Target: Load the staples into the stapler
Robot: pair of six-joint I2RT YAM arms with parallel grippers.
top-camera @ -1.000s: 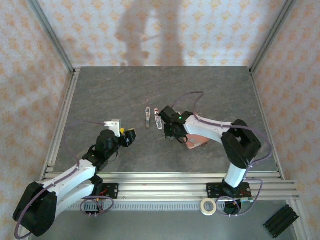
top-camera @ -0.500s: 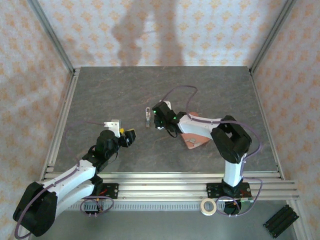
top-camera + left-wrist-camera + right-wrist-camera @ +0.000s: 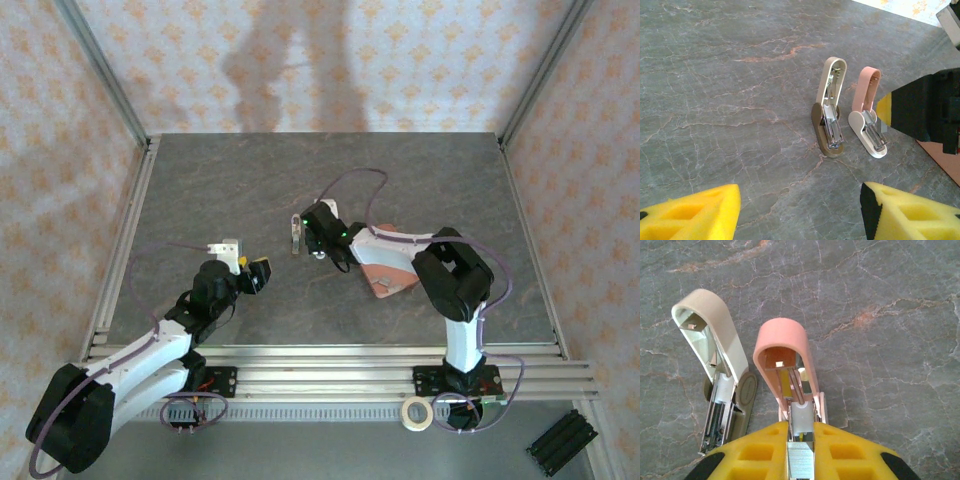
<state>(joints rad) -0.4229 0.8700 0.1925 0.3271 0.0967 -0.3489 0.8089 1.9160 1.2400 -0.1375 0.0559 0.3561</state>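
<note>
Grey veined counter [image 3: 220, 190], boxed in by walls of orange-patterned paper. Pinched flat between the right fingers [image 3: 760, 456]: one short grey block of staples [image 3: 800, 466], held lengthwise and aimed at the pink stapler [image 3: 788, 365]. Just ahead of that block, very near or perhaps touching: the white end of the stapler's channel, with the pink lid hinged well back. Just beside it on the left, with a narrow gap: a beige stapler [image 3: 715, 380], likewise flipped open. From overhead, both found near mid-counter, with a salmon tray [image 3: 392, 272] under the right forearm; too small there to tell whether holding more staples. Well apart, toward the near left: left fingers [image 3: 695, 215] spread wide, gripping nothing, hanging low over bare counter and facing both staplers.

Judged step: bringing the staples to the open channel, with pick-up done and insertion not yet made. Calls next for a small forward and downward move, keeping the block square to the rails so as to seat it along the channel rather than snag it on the white end piece or a side wall. Then a loosening of the pinch, a clean retreat, and a press to shut the lid. Probably worth steadying the light stapler base, possibly with the left fingers, against skidding on smooth stone.
</note>
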